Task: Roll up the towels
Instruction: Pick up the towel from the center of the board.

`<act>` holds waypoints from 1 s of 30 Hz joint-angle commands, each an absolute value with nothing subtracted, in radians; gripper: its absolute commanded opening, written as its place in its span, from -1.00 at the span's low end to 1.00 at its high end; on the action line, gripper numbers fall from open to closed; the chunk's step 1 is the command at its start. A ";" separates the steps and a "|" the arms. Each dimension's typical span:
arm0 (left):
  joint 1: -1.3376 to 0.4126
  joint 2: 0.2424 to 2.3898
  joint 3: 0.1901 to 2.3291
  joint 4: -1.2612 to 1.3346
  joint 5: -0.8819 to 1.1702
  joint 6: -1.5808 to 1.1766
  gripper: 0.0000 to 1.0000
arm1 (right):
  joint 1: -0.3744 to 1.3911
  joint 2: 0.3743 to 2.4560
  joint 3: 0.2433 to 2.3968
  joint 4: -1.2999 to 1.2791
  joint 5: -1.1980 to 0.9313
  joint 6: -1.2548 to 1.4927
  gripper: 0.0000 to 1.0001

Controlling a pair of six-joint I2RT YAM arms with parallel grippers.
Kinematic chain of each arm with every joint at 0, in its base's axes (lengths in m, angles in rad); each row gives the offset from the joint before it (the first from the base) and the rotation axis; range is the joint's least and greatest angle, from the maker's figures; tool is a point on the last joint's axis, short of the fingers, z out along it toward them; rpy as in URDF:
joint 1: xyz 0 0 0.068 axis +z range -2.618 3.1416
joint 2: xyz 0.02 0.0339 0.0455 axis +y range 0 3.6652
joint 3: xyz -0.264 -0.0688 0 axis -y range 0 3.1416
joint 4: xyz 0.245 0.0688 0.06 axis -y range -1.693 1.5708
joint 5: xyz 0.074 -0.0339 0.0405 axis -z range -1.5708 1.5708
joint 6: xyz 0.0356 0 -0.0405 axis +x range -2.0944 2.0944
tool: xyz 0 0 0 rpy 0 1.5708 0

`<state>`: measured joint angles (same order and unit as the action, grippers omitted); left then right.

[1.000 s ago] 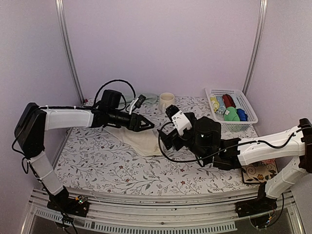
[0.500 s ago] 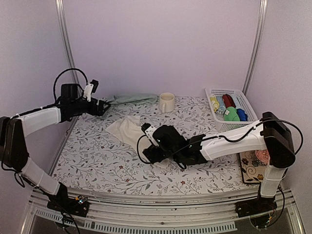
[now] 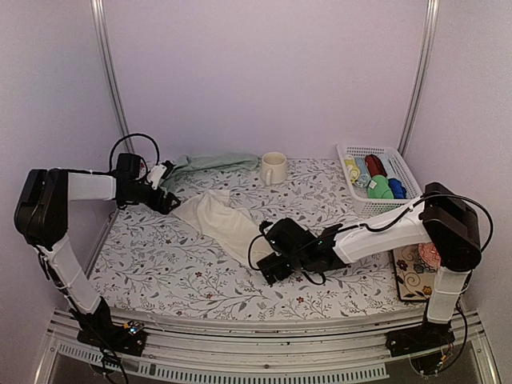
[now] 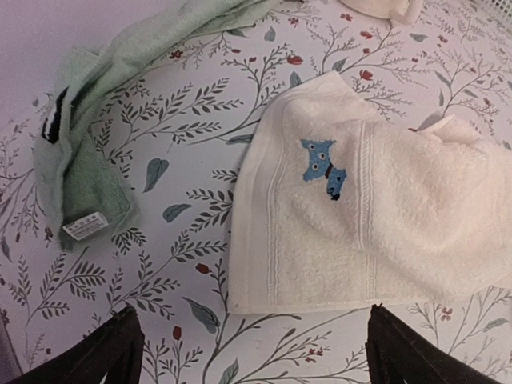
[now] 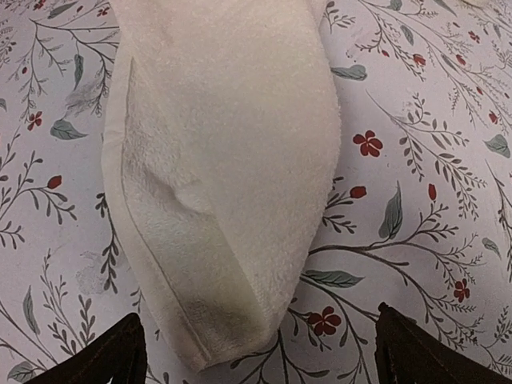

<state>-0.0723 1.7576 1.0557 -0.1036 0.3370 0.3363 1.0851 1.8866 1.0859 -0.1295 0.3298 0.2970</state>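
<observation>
The cream terry towel with a blue mark [image 4: 376, 216] looks soft, light and limp — probably best pinched at a corner hem; the left gripper [image 4: 250, 352] and the right gripper [image 5: 256, 352] stand wide, holding nothing.

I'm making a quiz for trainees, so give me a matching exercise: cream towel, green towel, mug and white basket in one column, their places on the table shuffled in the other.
1 cream towel
2 green towel
3 mug
4 white basket

A far right corner
B far edge, left
C middle of the table
D far edge, centre

Pairs: 1-C, 2-B, 3-D, 4-A
</observation>
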 commanded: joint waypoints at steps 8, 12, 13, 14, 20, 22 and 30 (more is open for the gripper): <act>-0.027 1.737 1.006 -0.028 0.301 0.517 0.93 | 0.973 1.887 1.051 -0.034 0.118 0.354 0.85; -0.025 1.725 1.010 -0.028 0.249 0.436 0.92 | 0.974 1.934 1.082 -0.042 0.088 0.336 0.75; -0.026 1.718 1.006 -0.026 0.246 0.421 0.92 | 0.973 1.945 1.085 -0.041 0.074 0.333 0.72; -0.026 1.711 1.001 -0.027 0.244 0.409 0.92 | 0.973 1.951 1.087 -0.036 0.060 0.329 0.67; -0.026 1.664 0.964 -0.013 0.243 0.359 0.92 | 0.973 1.962 1.089 -0.032 0.028 0.332 -0.03; -0.025 1.647 0.953 -0.007 0.254 0.357 0.93 | 0.973 1.958 1.094 -0.046 0.041 0.331 -0.43; -0.026 1.566 0.924 -0.018 0.353 0.579 0.90 | 0.974 1.818 1.162 -0.294 0.405 0.266 -0.96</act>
<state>-0.0341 1.6192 0.9459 -0.0307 0.2749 0.4232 0.9710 1.9270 1.1072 -0.1402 0.1726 0.3134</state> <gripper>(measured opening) 0.947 0.026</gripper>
